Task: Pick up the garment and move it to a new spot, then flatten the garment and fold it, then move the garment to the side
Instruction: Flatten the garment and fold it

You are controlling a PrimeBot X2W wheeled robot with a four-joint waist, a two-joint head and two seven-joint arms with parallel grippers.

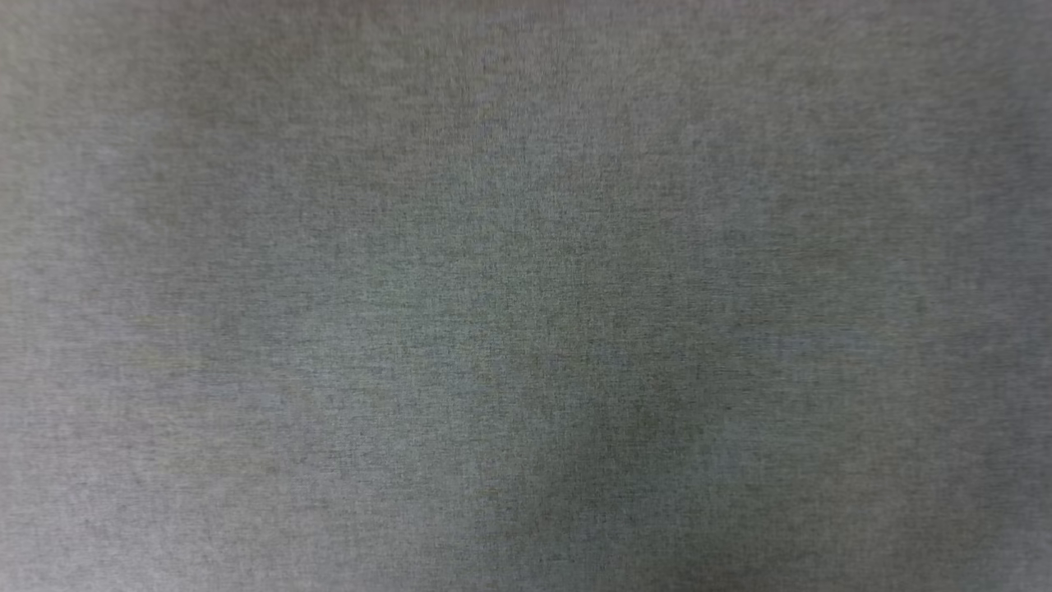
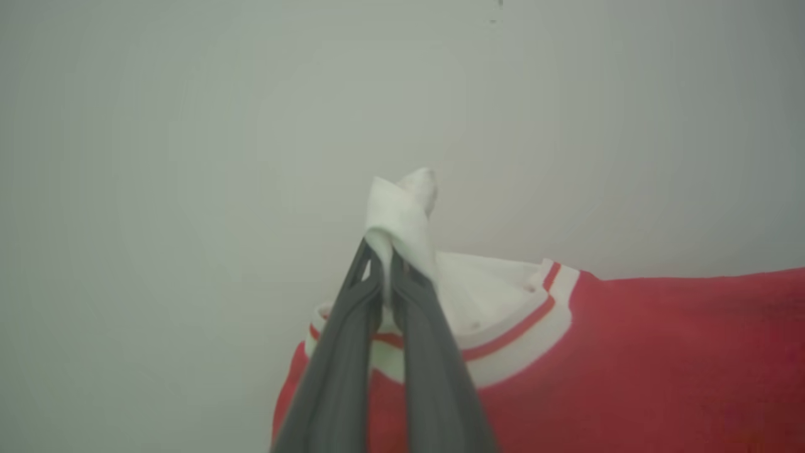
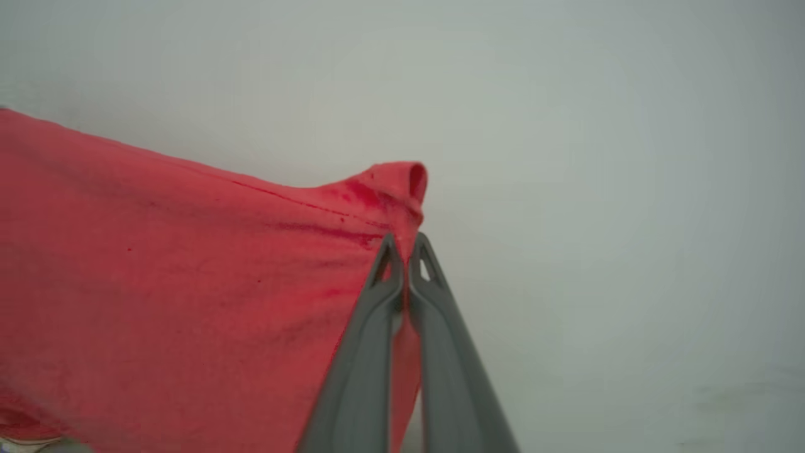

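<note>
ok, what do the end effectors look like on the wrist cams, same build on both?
Same build. The left end effector has two long, matte dark grey fingers that taper to narrow tips, with small cut-outs just behind the tips. The right end effector matches it. Its fingers look a slightly lighter grey and their cut-outs are triangular.

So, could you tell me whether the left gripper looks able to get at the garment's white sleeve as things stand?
Probably yes: the left gripper is shut on the garment, pinching its white sleeve beside the striped trim; nothing lies between them.
</note>
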